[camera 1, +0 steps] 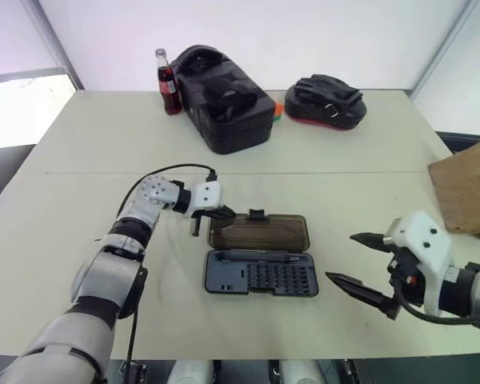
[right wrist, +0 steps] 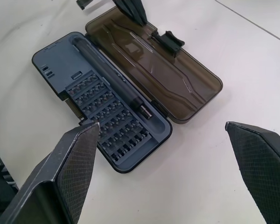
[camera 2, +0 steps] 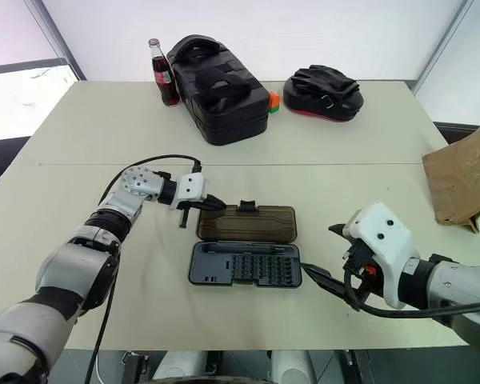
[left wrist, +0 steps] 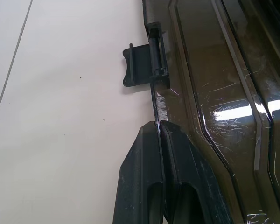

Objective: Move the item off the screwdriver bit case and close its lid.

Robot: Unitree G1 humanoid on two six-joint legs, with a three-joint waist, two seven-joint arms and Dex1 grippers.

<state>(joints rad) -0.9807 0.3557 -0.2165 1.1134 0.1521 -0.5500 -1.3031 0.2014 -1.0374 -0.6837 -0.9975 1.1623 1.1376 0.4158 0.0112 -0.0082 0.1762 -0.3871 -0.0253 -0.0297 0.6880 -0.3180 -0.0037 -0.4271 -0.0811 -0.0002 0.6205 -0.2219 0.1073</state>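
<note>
We see the screwdriver bit case (camera 1: 261, 274) lying open mid-worktop (camera 1: 344, 160), bits showing, with nothing resting on it. So we judge the clearing step done and the closing step in hand.

The smoky lid (camera 1: 260, 232) lies flat at the tray's 12 o'clock, its latch tab (camera 1: 258, 214) on the far edge. The left claw (camera 1: 224, 214) sits at the lid's 10 o'clock corner, fingers pressed together on the rim. That arm reaches forward with the wrist turned in from 9 o'clock.

Next, we reckon, the rim must be lifted and swung toward 6 o'clock over the hinge, then pressed until the tab catches.

The right claw (camera 1: 344, 258) hovers at the case's 3 o'clock, spread wide and touching nothing, well placed to steady the tray.
</note>
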